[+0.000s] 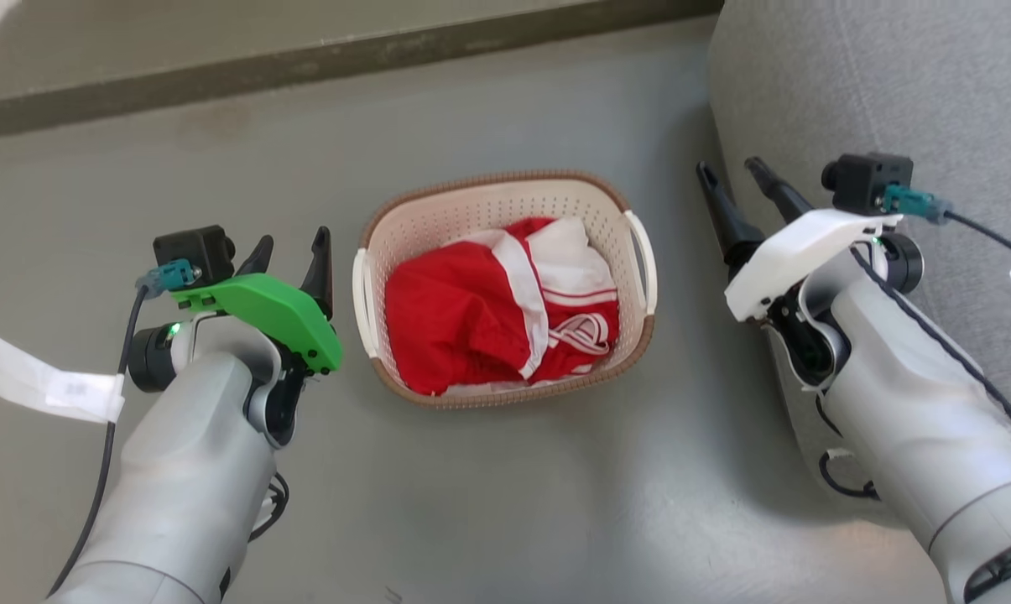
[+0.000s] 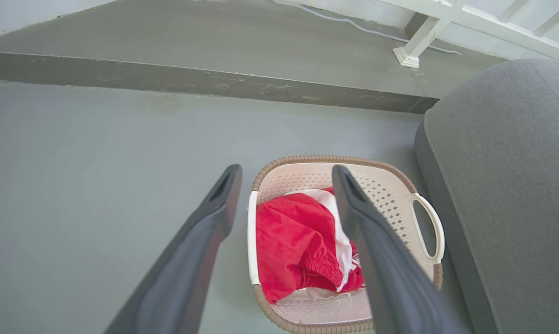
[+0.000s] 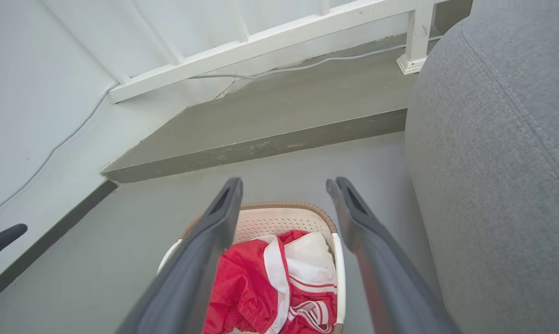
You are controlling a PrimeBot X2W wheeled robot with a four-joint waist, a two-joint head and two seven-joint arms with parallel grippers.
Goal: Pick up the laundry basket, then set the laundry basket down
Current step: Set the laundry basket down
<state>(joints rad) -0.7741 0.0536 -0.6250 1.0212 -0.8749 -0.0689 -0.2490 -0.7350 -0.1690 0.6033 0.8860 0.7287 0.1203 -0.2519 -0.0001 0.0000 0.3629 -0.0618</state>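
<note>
Left gripper [image 1: 293,241], head view: jaws wide, left of laundry basket [image 1: 505,179] on floor [image 1: 513,503]; right gripper [image 1: 730,168], jaws wide, right of it, beside sofa [image 1: 891,84].
Left wrist view: basket's right handle [image 2: 427,227] near sofa; open floor left.
Right wrist view: step edge [image 3: 260,148] beyond basket.

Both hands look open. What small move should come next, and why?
Probably move both hands inward and down to the side handles. The basket rests on the floor between them, untouched. The left hand is open beside the left handle; the right hand is open but farther from the right handle, close to the grey sofa.
</note>
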